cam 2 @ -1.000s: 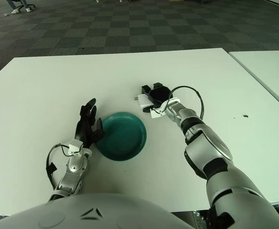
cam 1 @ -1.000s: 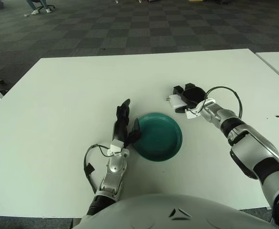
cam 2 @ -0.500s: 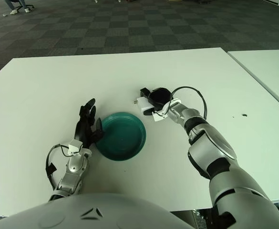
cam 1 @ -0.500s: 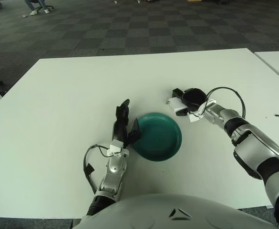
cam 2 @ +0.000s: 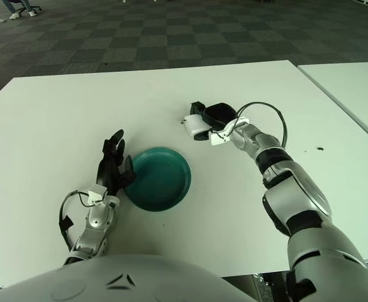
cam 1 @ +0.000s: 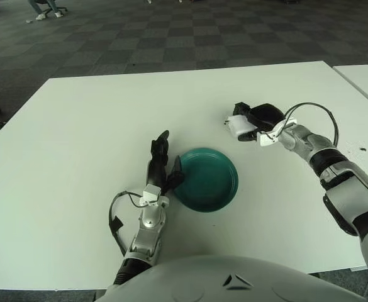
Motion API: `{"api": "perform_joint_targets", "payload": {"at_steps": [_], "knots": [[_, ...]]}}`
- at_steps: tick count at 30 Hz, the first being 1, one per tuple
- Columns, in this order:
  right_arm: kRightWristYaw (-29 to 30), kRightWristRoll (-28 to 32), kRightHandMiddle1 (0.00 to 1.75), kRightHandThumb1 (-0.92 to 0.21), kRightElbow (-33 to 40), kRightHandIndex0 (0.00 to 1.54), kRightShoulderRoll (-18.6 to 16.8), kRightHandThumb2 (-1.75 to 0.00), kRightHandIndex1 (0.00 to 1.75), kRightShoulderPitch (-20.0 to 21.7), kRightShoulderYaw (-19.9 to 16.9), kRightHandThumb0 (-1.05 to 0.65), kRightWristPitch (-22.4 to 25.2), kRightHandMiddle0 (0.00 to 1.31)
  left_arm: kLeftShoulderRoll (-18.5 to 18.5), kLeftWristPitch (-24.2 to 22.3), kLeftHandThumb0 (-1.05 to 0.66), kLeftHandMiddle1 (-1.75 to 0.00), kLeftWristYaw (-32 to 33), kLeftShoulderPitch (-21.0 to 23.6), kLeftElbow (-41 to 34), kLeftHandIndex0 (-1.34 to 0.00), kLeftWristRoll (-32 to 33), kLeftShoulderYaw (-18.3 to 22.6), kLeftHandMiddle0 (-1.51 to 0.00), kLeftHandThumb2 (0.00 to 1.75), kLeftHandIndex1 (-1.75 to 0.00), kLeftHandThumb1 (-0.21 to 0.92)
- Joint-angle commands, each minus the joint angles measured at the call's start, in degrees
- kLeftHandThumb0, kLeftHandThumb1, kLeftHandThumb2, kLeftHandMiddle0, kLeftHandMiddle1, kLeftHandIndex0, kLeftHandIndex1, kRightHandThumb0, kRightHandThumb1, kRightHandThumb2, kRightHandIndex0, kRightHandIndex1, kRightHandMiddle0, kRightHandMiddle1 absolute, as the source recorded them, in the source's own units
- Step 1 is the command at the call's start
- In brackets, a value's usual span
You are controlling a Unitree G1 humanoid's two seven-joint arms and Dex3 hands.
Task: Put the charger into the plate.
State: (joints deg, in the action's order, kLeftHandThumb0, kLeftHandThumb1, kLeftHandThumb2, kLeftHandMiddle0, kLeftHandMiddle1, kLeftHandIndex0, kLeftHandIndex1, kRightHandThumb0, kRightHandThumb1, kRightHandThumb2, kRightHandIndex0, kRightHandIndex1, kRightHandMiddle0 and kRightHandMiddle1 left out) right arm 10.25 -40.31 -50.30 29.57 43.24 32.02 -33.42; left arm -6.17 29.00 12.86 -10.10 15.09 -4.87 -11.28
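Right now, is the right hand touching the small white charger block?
Touching. In the left eye view the right hand's black fingers wrap the small white charger block, held beyond the round teal plate.

A white worktop [cam 1: 77,138] fills the view, with dark checkered carpet beyond its far edge; a round teal plate [cam 1: 207,179] lies flat near the middle; the left hand [cam 1: 161,165] stands upright just beside the plate's left rim, its black fingers [cam 1: 159,148] spread and holding nothing; the right hand [cam 1: 259,117] is beyond and to the right of the plate, its dark fingers closed around the white charger [cam 1: 240,126]; whether the charger is clear of the worktop cannot be told.
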Motion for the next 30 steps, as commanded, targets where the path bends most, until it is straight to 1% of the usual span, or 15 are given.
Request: {"api": "perform_joint_targets", "payload": {"at_steps": [1,2,5,8,11,13,15,18,20,22,25,30], "knots": [[-8.6,7.2,1.75,-0.78,17.1,0.84,-0.8,-0.76,1.75,-4.1,-4.8,-0.43,4.0,0.52,0.5,-0.6,-0.88,-0.01,1.3,-3.9,4.0,0.0,-3.1,0.4,-0.25,1.01,-0.74,0.92],[-10.1,7.7,1.75,-0.73,19.4,0.84,-0.8,-0.82,1.75,-4.8,-5.1,-0.42,5.2,0.47,0.6,-0.5,-0.87,-0.01,1.4,-3.9,4.0,0.0,-3.1,0.5,-0.25,1.01,-0.75,0.92],[-12.7,9.0,1.75,-0.66,24.7,0.83,-1.4,-0.88,1.75,-6.9,-6.0,-0.41,7.2,0.41,0.7,-0.1,-0.86,-0.01,1.2,-4.2,3.9,0.0,-2.8,0.6,-0.25,1.01,-0.76,0.92],[-14.7,9.6,1.75,-0.64,30.1,0.86,-1.7,-0.91,1.75,-8.7,-6.5,-0.4,8.1,0.4,0.6,0.2,-0.85,-0.01,0.8,-4.9,3.2,0.0,-1.7,0.9,-0.25,1.0,-0.77,0.92],[-16.2,9.7,1.75,-0.62,33.1,0.87,-2.0,-0.92,1.75,-10.0,-6.9,-0.4,9.0,0.39,0.7,0.4,-0.84,-0.01,0.6,-5.1,3.1,0.0,-1.2,1.3,-0.25,1.0,-0.77,0.92],[-18.2,9.5,1.75,-0.62,37.8,0.88,-2.4,-0.93,1.75,-12.1,-6.8,-0.4,10.2,0.39,0.6,0.6,-0.84,-0.01,0.6,-5.0,3.4,0.0,-0.9,1.6,-0.26,1.01,-0.77,0.92],[-19.5,9.3,1.75,-0.62,40.3,0.88,-2.7,-0.93,1.75,-13.3,-7.1,-0.4,11.3,0.39,0.5,0.7,-0.84,-0.01,0.6,-5.0,3.4,0.0,-0.8,1.8,-0.26,1.01,-0.77,0.92],[-21.9,8.2,1.75,-0.6,47.2,0.91,-3.4,-0.96,1.75,-17.7,-5.8,-0.4,12.8,0.4,0.3,0.7,-0.85,-0.01,0.0,-4.9,3.1,0.0,0.0,2.0,-0.27,1.01,-0.78,0.92],[-23.5,7.7,1.75,-0.58,50.6,0.94,-3.8,-0.98,1.75,-19.8,-5.2,-0.41,13.9,0.42,0.2,0.6,-0.85,-0.01,-0.2,-4.9,3.0,0.0,0.2,2.1,-0.27,1.02,-0.78,0.92],[-24.8,7.4,1.75,-0.57,52.5,0.95,-4.1,-0.99,1.75,-20.8,-5.1,-0.41,14.7,0.42,0.1,0.6,-0.85,-0.01,-0.3,-5.0,3.0,0.0,0.3,2.1,-0.27,1.02,-0.78,0.92],[-27.8,7.6,1.75,-0.57,54.0,0.96,-4.1,-1.0,1.75,-21.0,-4.8,-0.41,14.9,0.43,0.2,0.5,-0.86,-0.01,-0.5,-5.1,2.8,0.0,0.4,2.2,-0.27,1.03,-0.78,0.92],[-32.9,7.8,1.75,-0.57,53.9,0.97,-2.2,-0.99,1.75,-20.8,-3.9,-0.41,12.6,0.42,0.3,0.2,-0.87,0.0,-0.2,-5.7,2.3,0.0,-0.2,2.1,-0.26,1.04,-0.77,0.92]]}}
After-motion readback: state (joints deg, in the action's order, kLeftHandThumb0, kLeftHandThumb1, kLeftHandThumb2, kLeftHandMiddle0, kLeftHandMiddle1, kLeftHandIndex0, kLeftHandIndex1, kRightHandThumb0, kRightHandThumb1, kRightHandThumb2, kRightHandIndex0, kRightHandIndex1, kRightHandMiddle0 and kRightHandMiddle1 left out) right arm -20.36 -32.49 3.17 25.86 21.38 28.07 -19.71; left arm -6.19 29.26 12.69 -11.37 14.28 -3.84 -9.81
